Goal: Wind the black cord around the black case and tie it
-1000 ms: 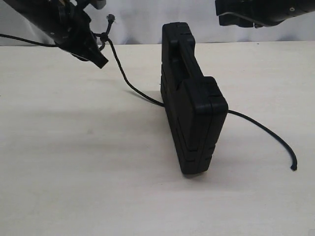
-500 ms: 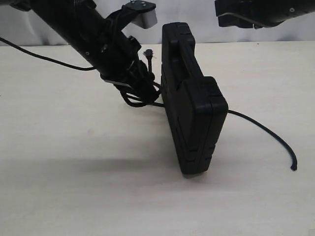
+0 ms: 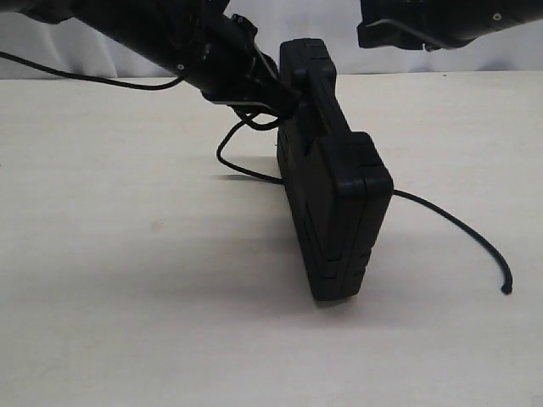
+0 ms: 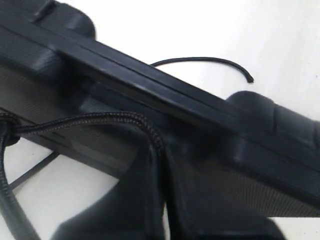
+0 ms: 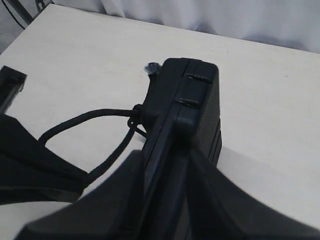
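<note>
The black case [image 3: 335,195] stands on its narrow edge in the middle of the table. The black cord [image 3: 225,153] runs under it, and its free tail [image 3: 458,225] lies on the table to the right. My left gripper [image 3: 284,102] is shut on the cord at the case's far upper left side. In the left wrist view the braided cord [image 4: 100,119] enters the closed left gripper [image 4: 162,150] against the case [image 4: 200,105]. My right gripper [image 5: 167,155] hovers above the case [image 5: 187,105] with jaws apart, holding nothing. The cord's frayed end [image 5: 151,67] shows beside the case.
The right arm [image 3: 441,21] hangs high at the top right. A thin cable [image 3: 76,78] trails from the left arm across the table's far left. The pale table [image 3: 127,297] ends at a white curtain [image 5: 225,15] at the back.
My left gripper has carried the cord rightward from the far left to the case's far upper side. The cord's slack now forms a loop beside the case. The right arm barely moved.
</note>
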